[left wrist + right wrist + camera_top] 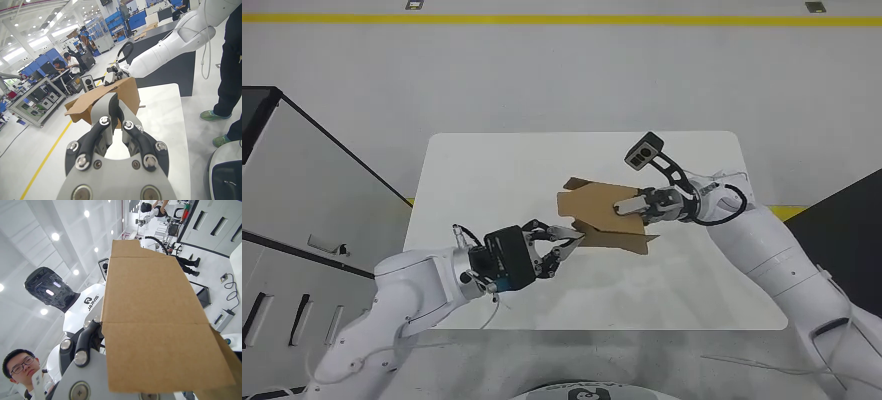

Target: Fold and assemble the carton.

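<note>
A brown cardboard carton (600, 212), partly unfolded, is held above the middle of the white table (492, 180). My left gripper (570, 238) grips its near corner; in the left wrist view the gripper (114, 100) is shut on a carton (126, 91) wall. My right gripper (626, 208) holds the far side and in the left wrist view it (110, 78) clamps the top edge. In the right wrist view a carton panel (147, 306) with two fold creases hides most of the gripper, and one of the fingers (88, 330) shows beside it.
A black-framed cabinet (282, 150) stands to the left of the table. A dark surface (842, 220) lies to the right. A person's legs (226, 75) stand close to the table's edge (181, 106). Bare tabletop surrounds the carton.
</note>
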Controlling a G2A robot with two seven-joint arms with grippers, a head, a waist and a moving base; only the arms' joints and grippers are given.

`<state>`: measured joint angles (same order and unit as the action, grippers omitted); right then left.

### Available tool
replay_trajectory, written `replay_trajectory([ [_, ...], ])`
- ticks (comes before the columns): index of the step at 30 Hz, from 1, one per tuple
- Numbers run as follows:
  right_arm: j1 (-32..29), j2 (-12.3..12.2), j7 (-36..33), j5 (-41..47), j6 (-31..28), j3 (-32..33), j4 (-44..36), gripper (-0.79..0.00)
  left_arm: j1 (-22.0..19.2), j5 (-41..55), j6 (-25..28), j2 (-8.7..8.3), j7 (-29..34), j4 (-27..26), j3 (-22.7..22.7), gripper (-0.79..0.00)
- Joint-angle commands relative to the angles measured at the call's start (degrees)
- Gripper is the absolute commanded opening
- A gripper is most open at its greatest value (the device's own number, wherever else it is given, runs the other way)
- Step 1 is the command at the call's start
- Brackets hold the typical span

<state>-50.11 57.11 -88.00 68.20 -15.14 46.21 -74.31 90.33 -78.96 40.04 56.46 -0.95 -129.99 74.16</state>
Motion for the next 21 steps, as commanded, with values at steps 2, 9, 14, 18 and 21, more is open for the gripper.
replay_trajectory([
  [2, 0.0, 0.0, 0.0, 0.5, -0.3, 0.1, 0.4, -0.785, 0.1, 0.2, -0.2, -0.02, -0.1, 0.2, 0.4, -0.785],
  [9, 0.1, -0.4, 0.0, 0.2, 0.0, 0.3, 1.3, -0.785, 0.5, 0.3, -1.7, -0.12, 0.1, 0.7, 2.6, -0.785],
  [14, 0.1, -0.7, 0.0, -0.1, 0.3, 0.3, 1.3, -0.785, 0.7, 0.2, -2.5, -0.20, 0.2, 1.3, 4.4, -0.785],
  [18, 0.5, -1.0, 0.0, -1.2, 1.4, -0.5, 1.0, -0.785, 0.5, 0.2, -2.5, -0.18, 0.2, 1.5, 4.4, -0.785],
  [21, 0.9, -1.1, 0.0, -1.8, 2.2, -1.5, 1.0, -0.785, 0.2, 0.3, -2.6, -0.13, 0.2, 1.6, 4.0, -0.785],
])
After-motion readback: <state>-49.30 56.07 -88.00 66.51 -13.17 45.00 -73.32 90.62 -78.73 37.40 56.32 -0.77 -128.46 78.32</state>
